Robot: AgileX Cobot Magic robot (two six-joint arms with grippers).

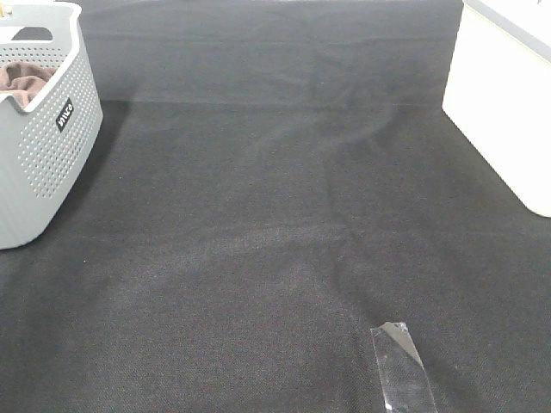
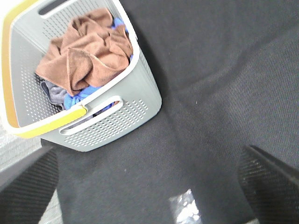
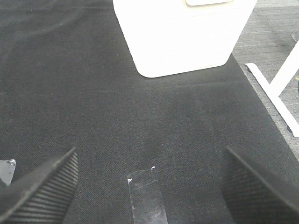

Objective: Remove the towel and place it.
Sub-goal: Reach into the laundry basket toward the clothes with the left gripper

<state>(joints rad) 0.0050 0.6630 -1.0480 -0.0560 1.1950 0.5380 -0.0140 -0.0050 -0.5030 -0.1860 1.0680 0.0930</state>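
The crumpled brown plush microfibre towel (image 2: 86, 51) lies heaped in the grey perforated plastic basket (image 2: 117, 121), ahead of the wide, empty left end effector (image 2: 147, 156). The right end effector (image 3: 150, 154) is open less widely and empty. The towel looks soft, light and floppy, so pinching its raised top fold seems best.

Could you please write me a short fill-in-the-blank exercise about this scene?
1. The towel lies crumpled inside the grey ____.
2. The item showing beneath the towel is ____ in colour.
3. The left gripper and the right gripper both stand ____.
Missing words: basket; blue; open.
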